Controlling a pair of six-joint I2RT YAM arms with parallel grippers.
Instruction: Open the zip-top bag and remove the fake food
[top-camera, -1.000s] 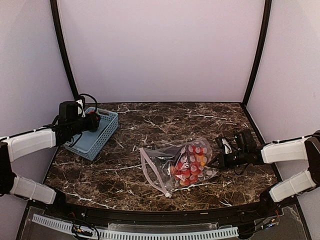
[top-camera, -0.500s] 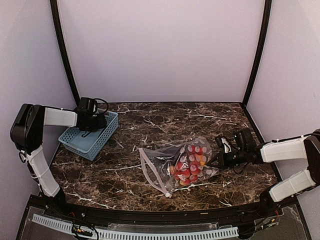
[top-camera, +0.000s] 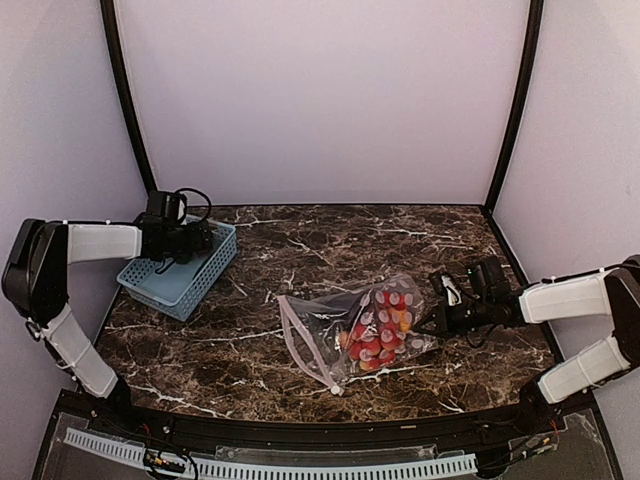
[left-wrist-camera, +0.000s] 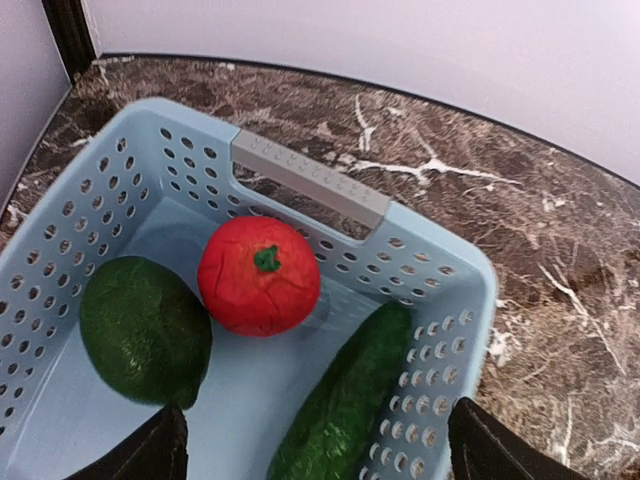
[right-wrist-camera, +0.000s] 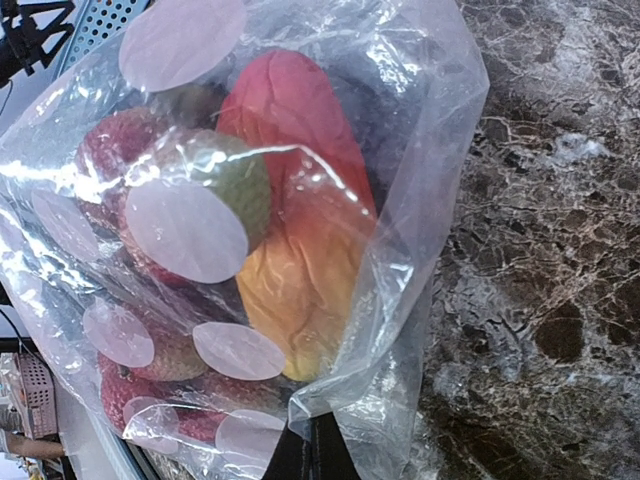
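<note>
Two items: right end effector (top-camera: 435, 322) pinches zip-top bag (top-camera: 320, 330), anchoring it; left end effector (left-wrist-camera: 325, 455) wide over basket (left-wrist-camera: 310, 180), for fake food (left-wrist-camera: 258, 275) drop-off.

Below my left gripper (left-wrist-camera: 320, 455), tomato (left-wrist-camera: 259, 275), green ball (left-wrist-camera: 145, 330) and cucumber (left-wrist-camera: 345, 400) crowd the basket (left-wrist-camera: 310, 185); bare table (left-wrist-camera: 560, 250) beyond. Ahead of my right gripper (right-wrist-camera: 305, 455), the zip-top bag (right-wrist-camera: 250, 230) blocks the left side.

Holds left arm folded out sideways, left gripper (top-camera: 203, 240) spread wide, pointing down. Stretches right arm low and inward, right gripper (top-camera: 437, 322) pinched closed on zip-top bag (top-camera: 330, 335).
</note>
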